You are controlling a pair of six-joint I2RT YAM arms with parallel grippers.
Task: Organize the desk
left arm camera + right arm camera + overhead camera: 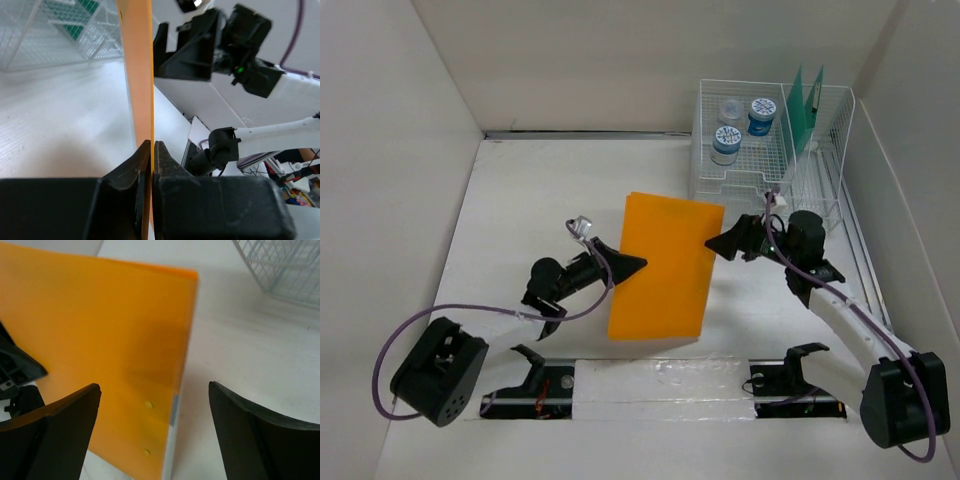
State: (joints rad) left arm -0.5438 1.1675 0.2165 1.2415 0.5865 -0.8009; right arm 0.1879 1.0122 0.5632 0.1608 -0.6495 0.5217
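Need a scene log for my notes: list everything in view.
folder: 1, orange, mid-desk, between the grippers
rack: 1, white wire, far right corner
jars: 3, blue and white, in rack's left section
sheets: apparently 2, green, upright in rack's right section
desk: 1, white, under everything
left gripper: 1, black, shut on folder's left edge
right gripper: 1, black, open, jaws either side of folder's right edge
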